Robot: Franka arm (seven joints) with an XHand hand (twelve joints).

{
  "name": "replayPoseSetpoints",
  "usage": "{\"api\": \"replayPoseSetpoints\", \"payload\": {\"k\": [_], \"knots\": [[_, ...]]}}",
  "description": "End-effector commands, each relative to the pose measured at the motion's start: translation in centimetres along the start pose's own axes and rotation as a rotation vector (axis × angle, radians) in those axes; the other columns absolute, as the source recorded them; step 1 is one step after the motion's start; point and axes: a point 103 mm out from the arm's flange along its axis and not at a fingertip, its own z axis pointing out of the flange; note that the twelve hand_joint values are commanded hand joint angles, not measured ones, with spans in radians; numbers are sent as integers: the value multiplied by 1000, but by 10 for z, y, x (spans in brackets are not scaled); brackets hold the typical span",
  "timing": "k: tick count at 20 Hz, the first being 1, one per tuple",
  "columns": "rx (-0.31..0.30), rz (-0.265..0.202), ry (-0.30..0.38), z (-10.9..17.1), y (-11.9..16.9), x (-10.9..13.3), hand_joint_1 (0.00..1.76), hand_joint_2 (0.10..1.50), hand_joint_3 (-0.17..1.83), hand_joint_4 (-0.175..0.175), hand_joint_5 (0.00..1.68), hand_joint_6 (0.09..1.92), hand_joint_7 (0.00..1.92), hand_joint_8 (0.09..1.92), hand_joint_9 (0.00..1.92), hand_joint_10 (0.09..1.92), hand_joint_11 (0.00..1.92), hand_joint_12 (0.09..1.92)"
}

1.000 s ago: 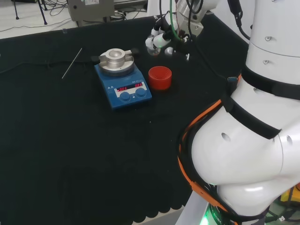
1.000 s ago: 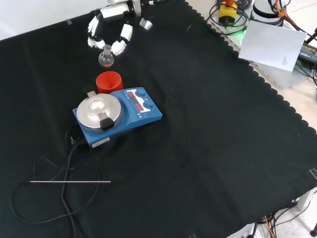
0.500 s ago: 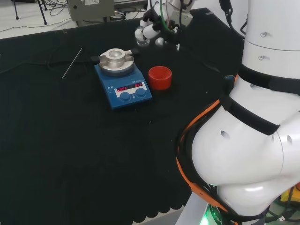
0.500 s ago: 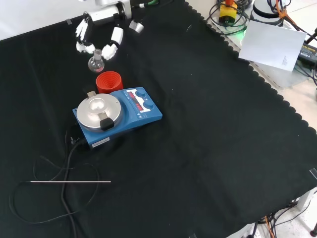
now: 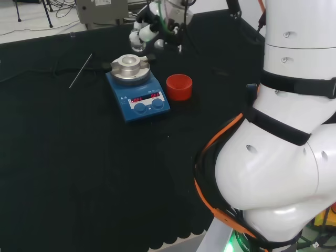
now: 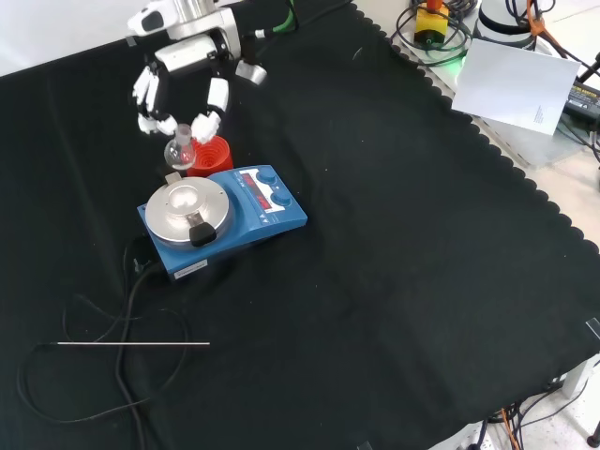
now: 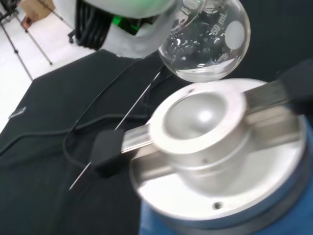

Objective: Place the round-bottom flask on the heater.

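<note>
Since one second ago the hand (image 6: 183,70) has travelled with the round-bottom flask (image 6: 180,152) away from the red ribbed stand (image 6: 214,153). In the head view it went to the left, and it now hangs at the far edge of the heater (image 5: 137,87). Its fingers (image 6: 208,105) are curled around the neck of the flask, so the flask hangs below them in the air, neck up.

In the front view the flask is just above and behind the round metal block (image 6: 187,208) of the heater, close to its rim, and the red stand is partly hidden behind the flask. In the wrist view the clear bulb (image 7: 205,41) is over the edge of the block's bowl (image 7: 198,115), not yet over its middle, and a small gap shows between glass and metal. The bowl is free. Two black handles (image 7: 108,149) stick out from opposite sides of the block.

Around the heater the black cloth (image 6: 403,262) is mostly open. A black cable (image 6: 122,319) runs from the heater's side and makes loops on the cloth, and a thin metal rod (image 6: 133,344) lies across these loops, well apart from the heater. In the head view the big white links (image 5: 283,131) of the arm stand at the right. In the front view the scalloped edge of the cloth runs along the right side, with a white sheet (image 6: 514,84) and some cables beyond it.
</note>
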Motion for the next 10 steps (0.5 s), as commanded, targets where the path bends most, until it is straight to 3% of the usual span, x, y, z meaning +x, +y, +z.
{"api": "replayPoseSetpoints", "payload": {"k": [1, 6, 10], "knots": [[49, -107, 75, 24, 1, 24, 1083, 656, 859, 146, 1079, 1106, 735, 604, 885, 497, 604, 1197], [63, -49, -17, 33, 1, 19, 1083, 655, 860, 147, 1079, 1106, 734, 603, 885, 497, 604, 1197], [75, -31, -14, 40, 6, 21, 1082, 655, 861, 149, 1079, 1106, 734, 603, 885, 497, 603, 1197]]}}
